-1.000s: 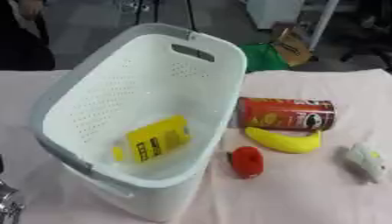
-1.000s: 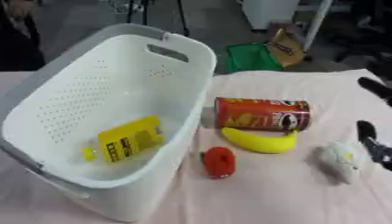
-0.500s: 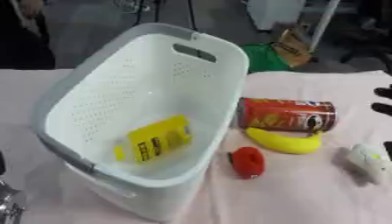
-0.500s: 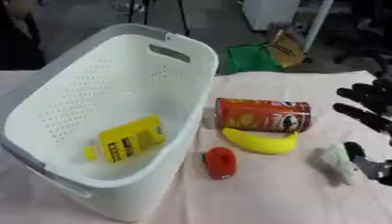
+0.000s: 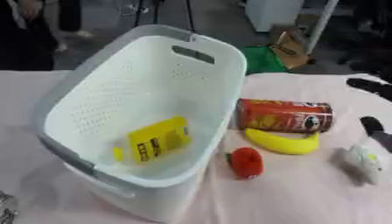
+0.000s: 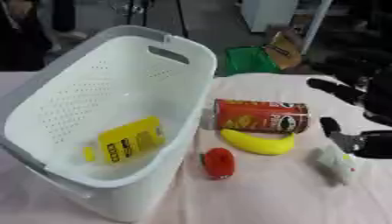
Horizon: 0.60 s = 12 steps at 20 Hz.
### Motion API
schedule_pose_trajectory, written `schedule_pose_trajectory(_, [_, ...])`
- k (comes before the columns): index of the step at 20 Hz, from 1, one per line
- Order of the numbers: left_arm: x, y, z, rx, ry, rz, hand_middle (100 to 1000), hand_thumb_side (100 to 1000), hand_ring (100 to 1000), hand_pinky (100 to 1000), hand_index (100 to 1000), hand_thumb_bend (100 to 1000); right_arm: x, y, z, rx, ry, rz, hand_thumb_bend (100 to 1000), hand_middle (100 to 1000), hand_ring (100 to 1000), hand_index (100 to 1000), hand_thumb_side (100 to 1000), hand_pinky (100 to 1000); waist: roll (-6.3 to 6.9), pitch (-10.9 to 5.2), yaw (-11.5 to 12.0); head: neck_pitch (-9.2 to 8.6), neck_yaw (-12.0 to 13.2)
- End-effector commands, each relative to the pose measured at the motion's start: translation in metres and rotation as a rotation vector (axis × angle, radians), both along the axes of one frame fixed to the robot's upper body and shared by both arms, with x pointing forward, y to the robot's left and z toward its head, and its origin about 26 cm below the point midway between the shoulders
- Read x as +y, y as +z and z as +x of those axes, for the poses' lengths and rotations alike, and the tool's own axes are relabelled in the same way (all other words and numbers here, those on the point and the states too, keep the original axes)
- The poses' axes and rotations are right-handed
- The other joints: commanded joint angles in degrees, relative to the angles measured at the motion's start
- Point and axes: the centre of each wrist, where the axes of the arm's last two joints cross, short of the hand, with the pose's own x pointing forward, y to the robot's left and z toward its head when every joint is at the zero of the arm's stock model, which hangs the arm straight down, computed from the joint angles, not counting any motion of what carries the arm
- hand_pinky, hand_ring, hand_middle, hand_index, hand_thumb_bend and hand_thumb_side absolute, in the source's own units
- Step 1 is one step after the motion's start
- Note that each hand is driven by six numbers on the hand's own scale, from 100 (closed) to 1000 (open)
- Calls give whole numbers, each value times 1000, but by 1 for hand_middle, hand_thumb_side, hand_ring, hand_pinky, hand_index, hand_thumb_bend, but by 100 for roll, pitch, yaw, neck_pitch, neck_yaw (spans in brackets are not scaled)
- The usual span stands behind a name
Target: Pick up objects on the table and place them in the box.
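A pale pink cloth covered the table (image 5: 306, 201), with a cluttered floor beyond its far edge, a green bag (image 5: 263, 60) and a brown cardboard piece (image 5: 287, 43) lying back there. On the left of the table sat the big white perforated basket (image 5: 92, 87), tilted with its handle end away from the camera. Down inside it lay a yellow bottle (image 5: 157, 139), flat on the bottom.

Just right of the basket, the red crisp can (image 6: 260, 115) lay on its side, one end near the basket wall. Touching it on the near side was the banana (image 6: 257, 143), curved along the can. Nearer the camera, and a little apart, sat a small red object (image 6: 218, 162), close beside the basket's corner. Over to the right lay a whitish object (image 6: 337, 162), shape hard to make out.

And in came the right hand (image 6: 367, 109) from the right edge, black, its fingers (image 6: 334, 89) spread and straight, the thumb reaching down just above the whitish object; contact could not be told. It held nothing. A bit of the left hand showed at the lower left edge.
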Motion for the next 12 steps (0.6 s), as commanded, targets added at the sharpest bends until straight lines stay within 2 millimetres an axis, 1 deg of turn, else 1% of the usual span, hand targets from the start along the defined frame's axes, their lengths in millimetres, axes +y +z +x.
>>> schedule_pose_trajectory(1, [-2, 5, -2, -20, -16, 15, 598, 967, 472, 515, 672, 100, -6, 12, 4, 22, -9, -12, 101, 986, 978, 1000, 905, 959, 0, -159, 24, 6, -71])
schedule_pose_trajectory(3, [-3, 5, -2, -20, -23, 17, 599, 967, 472, 515, 672, 100, -9, 12, 9, 60, -5, 5, 116, 981, 979, 1000, 893, 959, -8, -163, 63, -3, -108])
schedule_pose_trajectory(4, [-3, 5, -2, -20, -27, 18, 599, 967, 472, 515, 672, 100, -11, 12, 11, 82, -6, 10, 154, 982, 989, 1000, 858, 966, -13, -162, 87, -9, -130])
schedule_pose_trajectory(5, [-4, 5, -2, -19, -31, 19, 599, 967, 472, 515, 672, 100, -13, 12, 14, 109, -11, 13, 163, 985, 992, 1000, 850, 969, -18, -163, 113, -15, -152])
schedule_pose_trajectory(6, [-5, 5, -2, -19, -36, 20, 599, 967, 472, 515, 672, 100, -16, 13, 17, 140, -22, 13, 192, 998, 1000, 1000, 821, 982, -24, -163, 140, -23, -173])
schedule_pose_trajectory(7, [-6, 5, -2, -18, -40, 20, 599, 967, 472, 515, 672, 100, -18, 14, 20, 168, -33, 12, 192, 998, 1000, 1000, 821, 982, -29, -164, 159, -28, -187])
schedule_pose_trajectory(8, [-6, 5, -2, -19, -44, 21, 599, 967, 473, 515, 672, 100, -20, 14, 23, 193, -42, 14, 209, 995, 1000, 1000, 797, 991, -32, -165, 178, -32, -203])
schedule_pose_trajectory(9, [-7, 5, -3, -19, -47, 22, 599, 971, 473, 515, 672, 100, -22, 15, 26, 216, -48, 20, 191, 994, 1000, 1000, 777, 991, -35, -167, 191, -34, -214])
schedule_pose_trajectory(10, [-7, 5, -3, -18, -49, 22, 599, 967, 473, 515, 672, 100, -24, 15, 29, 235, -54, 29, 225, 994, 1000, 1000, 772, 994, -37, -167, 211, -41, -231])
schedule_pose_trajectory(12, [-8, 5, -3, -18, -55, 22, 599, 967, 473, 515, 672, 100, -28, 16, 35, 262, -67, 46, 237, 999, 1000, 1000, 755, 996, -43, -168, 242, -54, -257])
